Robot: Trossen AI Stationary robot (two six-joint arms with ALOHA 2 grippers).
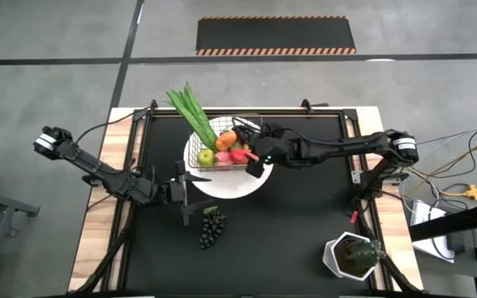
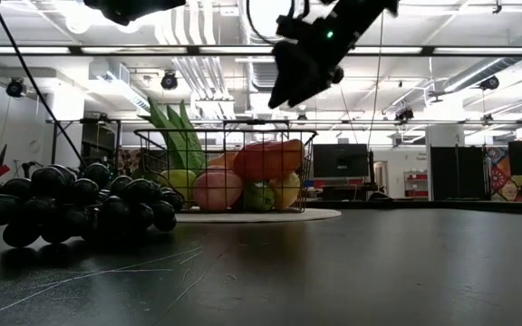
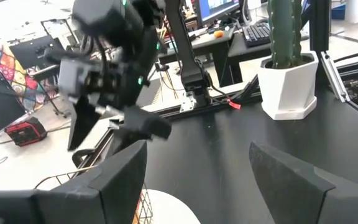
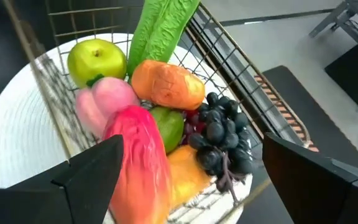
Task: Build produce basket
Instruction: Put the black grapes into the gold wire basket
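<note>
The basket [image 1: 222,151] holds most produce; one grape bunch [image 1: 212,227] lies outside it; right hand [image 1: 257,168] hovers released above the basket; left hand [image 1: 185,186] released beside it.

**Four cameras around one table**

One camera hangs overhead, looking straight down on the whole table [image 1: 305,223] and both arms. Another sits at tabletop level, facing across into the room, close behind a dark grape bunch [image 2: 71,204]. The right wrist camera peers down into the basket [image 4: 229,62] from close by. The left wrist camera looks across the table toward the white plant pot [image 3: 289,87], also seen from overhead.
</note>
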